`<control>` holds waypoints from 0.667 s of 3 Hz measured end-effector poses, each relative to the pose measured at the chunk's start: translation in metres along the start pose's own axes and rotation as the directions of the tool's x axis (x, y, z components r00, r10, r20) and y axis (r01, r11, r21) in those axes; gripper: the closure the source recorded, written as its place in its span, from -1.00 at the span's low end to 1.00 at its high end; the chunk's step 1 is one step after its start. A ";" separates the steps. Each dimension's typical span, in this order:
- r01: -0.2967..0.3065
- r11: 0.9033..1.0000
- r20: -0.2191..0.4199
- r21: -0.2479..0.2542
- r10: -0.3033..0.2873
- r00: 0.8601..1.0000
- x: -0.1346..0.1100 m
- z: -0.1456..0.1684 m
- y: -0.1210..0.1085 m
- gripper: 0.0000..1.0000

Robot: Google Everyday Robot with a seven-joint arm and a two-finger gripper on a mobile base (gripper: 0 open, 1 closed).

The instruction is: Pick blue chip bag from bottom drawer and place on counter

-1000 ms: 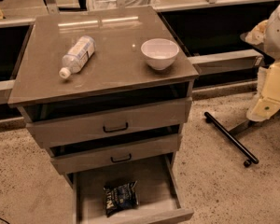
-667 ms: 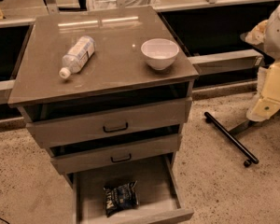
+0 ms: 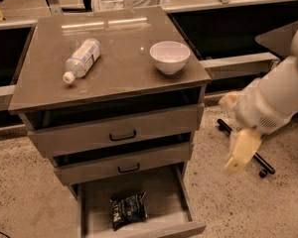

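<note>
Down at the near edge of my view, the blue chip bag [image 3: 128, 209] lies flat on the plain floor of the bottom drawer [image 3: 97, 205], which stands pulled out toward me. The bag is crinkled dark foil, blue and black with white lettering, and sits near the drawer's middle, close to its front lip.

My gripper [image 3: 242, 151] hangs out to the right of the cabinet, well apart from the bag and higher than it, about level with the middle drawer [image 3: 154, 158]. It is cream-coloured and angled downward; it is open. Behind it the white, rounded arm [image 3: 275, 95] runs up and off the right edge.

Above, the counter [image 3: 119, 73] is a smooth, glossy grey-brown slab that overhangs the cabinet slightly. A round white bowl [image 3: 169, 57] sits on its right side, and a clear plastic bottle [image 3: 82, 59] with a white cap lies on its side to the left. The top drawer [image 3: 79, 139] and the middle one each carry a black handle and stand slightly out.

Speckled flooring [image 3: 25, 192] surrounds the cabinet, with a black wheeled leg [image 3: 262, 163] lying on it beneath the gripper.
</note>
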State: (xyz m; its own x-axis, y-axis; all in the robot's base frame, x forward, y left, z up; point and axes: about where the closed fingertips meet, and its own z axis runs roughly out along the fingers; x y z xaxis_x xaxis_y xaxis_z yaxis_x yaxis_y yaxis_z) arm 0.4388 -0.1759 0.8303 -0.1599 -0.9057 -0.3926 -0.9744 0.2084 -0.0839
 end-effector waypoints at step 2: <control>0.175 0.985 0.091 -0.016 -0.172 0.981 -0.001 0.066 0.002 -1.00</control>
State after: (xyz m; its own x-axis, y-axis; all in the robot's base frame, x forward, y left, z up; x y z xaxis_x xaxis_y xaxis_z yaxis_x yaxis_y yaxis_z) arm 0.4472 -0.1505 0.7697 0.0255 -0.8906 -0.4540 -0.9898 0.0411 -0.1363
